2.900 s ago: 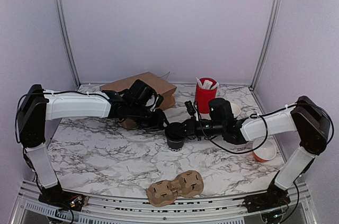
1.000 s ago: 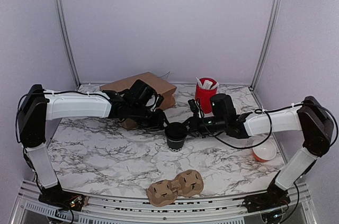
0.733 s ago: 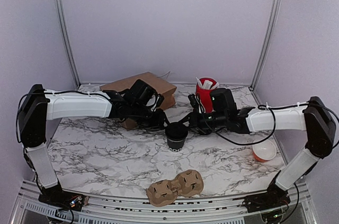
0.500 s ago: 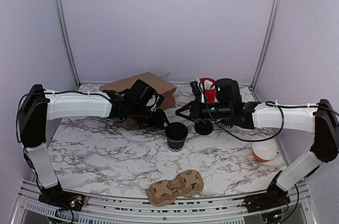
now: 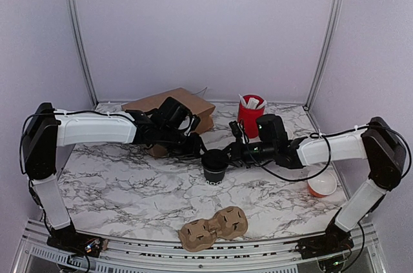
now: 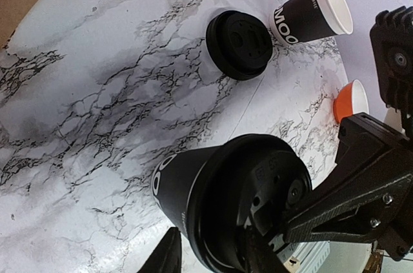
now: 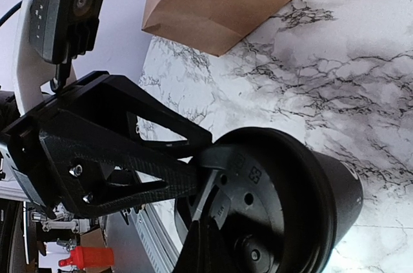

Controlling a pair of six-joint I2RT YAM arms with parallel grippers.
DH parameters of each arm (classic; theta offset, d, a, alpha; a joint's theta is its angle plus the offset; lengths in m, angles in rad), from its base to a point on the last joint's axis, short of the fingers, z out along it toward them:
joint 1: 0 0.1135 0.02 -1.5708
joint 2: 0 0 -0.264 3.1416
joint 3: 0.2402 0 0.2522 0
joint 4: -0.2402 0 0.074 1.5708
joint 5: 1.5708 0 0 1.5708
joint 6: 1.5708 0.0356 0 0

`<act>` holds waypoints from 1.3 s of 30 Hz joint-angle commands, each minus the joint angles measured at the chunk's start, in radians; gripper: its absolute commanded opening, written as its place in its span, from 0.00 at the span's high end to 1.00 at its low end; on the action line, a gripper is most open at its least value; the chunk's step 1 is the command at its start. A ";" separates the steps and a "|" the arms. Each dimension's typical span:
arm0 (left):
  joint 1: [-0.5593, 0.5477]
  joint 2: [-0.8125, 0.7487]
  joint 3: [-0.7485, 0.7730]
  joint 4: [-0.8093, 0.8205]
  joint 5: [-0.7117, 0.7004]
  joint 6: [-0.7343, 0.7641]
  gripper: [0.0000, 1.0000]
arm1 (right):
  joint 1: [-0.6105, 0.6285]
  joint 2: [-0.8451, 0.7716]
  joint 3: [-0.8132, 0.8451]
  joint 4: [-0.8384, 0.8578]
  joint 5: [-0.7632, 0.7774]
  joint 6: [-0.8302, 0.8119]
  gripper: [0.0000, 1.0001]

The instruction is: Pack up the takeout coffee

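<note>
Lid [image 6: 258,186] is on the takeout coffee [image 5: 214,166], mid-bench [image 5: 129,189]; my left tool [image 5: 199,149] is at its rim, part open, my right tool [image 5: 229,151], closed, rests on top. Packing into the cardboard carrier [image 5: 213,228] remains, I judge.

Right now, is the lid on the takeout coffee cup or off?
On. The lid caps the takeout coffee cup in both wrist views, no white rim showing; the shut right gripper touches the lid.

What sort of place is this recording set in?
Probably a lab robot cell staged as a coffee counter: a marble-patterned tabletop inside plain walls with aluminium posts, carrying a lidded black paper cup, a brown paper bag and a moulded cardboard cup carrier.
</note>
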 commanded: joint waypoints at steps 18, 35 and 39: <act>-0.007 -0.033 0.113 -0.054 0.015 0.055 0.64 | 0.009 -0.165 0.222 -0.354 0.206 -0.198 1.00; -0.006 -0.148 -0.041 0.306 0.340 -0.085 1.00 | 0.003 -0.071 0.167 -0.223 0.068 -0.127 1.00; -0.008 -0.145 -0.095 0.440 0.389 -0.162 1.00 | -0.004 -0.045 0.106 -0.135 0.035 -0.071 1.00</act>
